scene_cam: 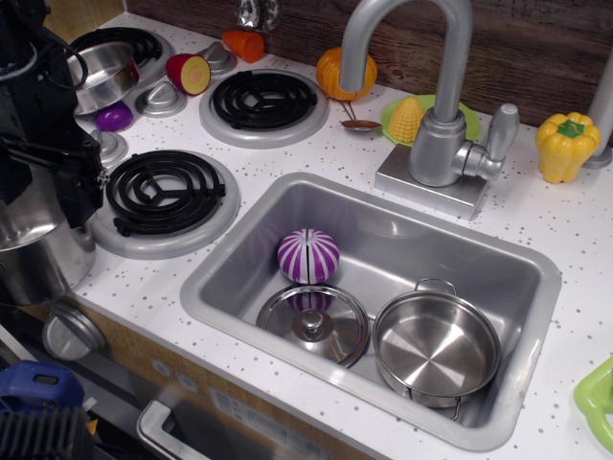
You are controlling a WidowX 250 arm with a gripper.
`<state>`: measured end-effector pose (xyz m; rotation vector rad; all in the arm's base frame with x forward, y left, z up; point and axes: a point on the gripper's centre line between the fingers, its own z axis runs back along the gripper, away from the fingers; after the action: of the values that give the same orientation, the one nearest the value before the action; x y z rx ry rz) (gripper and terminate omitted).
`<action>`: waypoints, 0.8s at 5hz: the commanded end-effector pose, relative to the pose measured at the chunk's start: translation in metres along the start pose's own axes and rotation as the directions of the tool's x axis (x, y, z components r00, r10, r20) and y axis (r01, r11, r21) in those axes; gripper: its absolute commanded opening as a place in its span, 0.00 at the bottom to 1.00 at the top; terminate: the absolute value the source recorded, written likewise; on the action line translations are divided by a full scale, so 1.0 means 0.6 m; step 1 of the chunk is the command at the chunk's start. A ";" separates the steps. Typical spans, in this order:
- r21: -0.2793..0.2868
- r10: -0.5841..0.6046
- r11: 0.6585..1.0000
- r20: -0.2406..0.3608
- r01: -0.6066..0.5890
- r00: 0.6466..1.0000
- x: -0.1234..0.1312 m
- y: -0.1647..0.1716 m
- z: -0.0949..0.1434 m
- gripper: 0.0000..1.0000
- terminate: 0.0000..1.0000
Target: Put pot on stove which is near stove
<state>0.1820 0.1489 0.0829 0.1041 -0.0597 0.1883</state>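
On my one camera view, the black gripper (pixel 43 177) hung at the left edge of the counter, right over the pot (pixel 38 251); I could not tell whether its jaws were apart or clamped on the rim. The pot stood upright at the counter's front-left corner, just beside the stove (pixel 165 196), partly hidden by the arm. In the sink (pixel 536 278) I saw a wide pan (pixel 436 345), a lid (pixel 313 324) and a purple striped ball (pixel 308 255). Behind the tap (pixel 431 96) sat corn on a green plate (pixel 406 118), a pumpkin (pixel 345 73) and a yellow pepper (pixel 567 144).
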 end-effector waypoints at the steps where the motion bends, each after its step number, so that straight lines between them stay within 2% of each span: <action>1: 0.000 0.000 1.000 0.000 0.000 1.000 0.000 0.000 0.000 1.00 0.00; 3: -0.046 0.005 0.999 0.083 -0.001 0.997 0.003 0.015 -0.050 1.00 0.00; 4: -0.041 0.006 0.999 0.117 -0.002 0.993 0.004 0.017 -0.067 1.00 0.00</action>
<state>0.1826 0.1598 0.0321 0.0476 -0.1788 0.1839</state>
